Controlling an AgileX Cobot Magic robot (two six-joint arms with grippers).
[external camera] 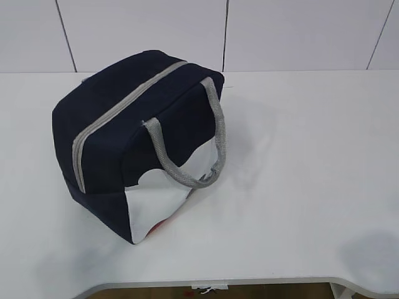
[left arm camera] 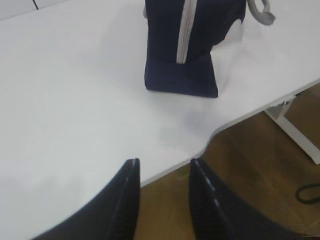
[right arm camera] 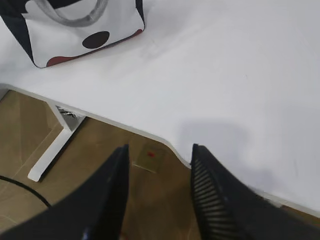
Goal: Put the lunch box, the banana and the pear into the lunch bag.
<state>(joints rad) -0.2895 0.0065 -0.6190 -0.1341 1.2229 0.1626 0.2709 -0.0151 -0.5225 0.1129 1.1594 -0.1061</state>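
Note:
The navy-blue lunch bag [external camera: 124, 124] stands on the white table [external camera: 299, 156], left of the middle, with its grey zipper shut along the top and a grey handle hanging over its white lower panel. Neither gripper shows in the exterior view. The left gripper [left arm camera: 164, 161] hangs open over the table's front edge, with nothing between its fingers and the lunch bag [left arm camera: 180, 55] well ahead of it. The right gripper [right arm camera: 159, 146] is open and empty too, over the front edge, far to the right of the lunch bag [right arm camera: 85, 35]. The lunch box, the banana and the pear are out of view.
The table's front edge curves inward near both grippers, with wooden floor below. A white table leg [left arm camera: 295, 135] and a black cable [left arm camera: 307, 192] lie under the edge; the leg [right arm camera: 52, 150] also shows in the right wrist view. A white panelled wall stands behind.

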